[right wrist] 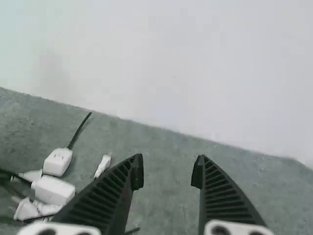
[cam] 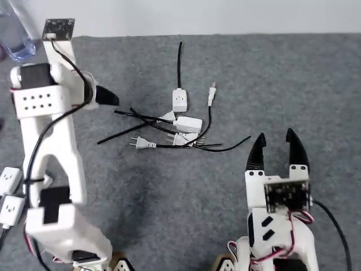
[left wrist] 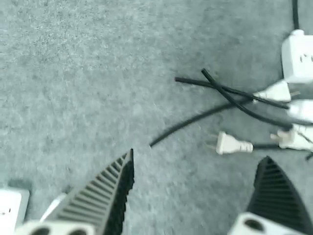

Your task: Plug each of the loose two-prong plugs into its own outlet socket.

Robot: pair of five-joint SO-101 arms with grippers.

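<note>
A cluster of white plugs and sockets with black cords lies mid-table. One outlet socket (cam: pixel 179 100) (left wrist: pixel 298 56) (right wrist: pixel 57 161) has its cord running to the far edge. A second socket (cam: pixel 188 123) (right wrist: pixel 51 190) lies just nearer. A loose two-prong plug (cam: pixel 145 144) (left wrist: pixel 234 144) lies at the cluster's near left, and another small plug (cam: pixel 212 93) (right wrist: pixel 102 165) at its right. My left gripper (cam: pixel 104 97) (left wrist: pixel 199 156) hovers open, left of the cluster, holding nothing. My right gripper (cam: pixel 276 135) (right wrist: pixel 168 159) is open and empty, near and right of the cluster.
Two more white outlet sockets (cam: pixel 8 179) (left wrist: pixel 10 208) lie at the table's left edge beside the left arm's base. A clear bottle (cam: pixel 17 34) stands at the far left corner. Grey carpet covers the table; a white wall rises behind it.
</note>
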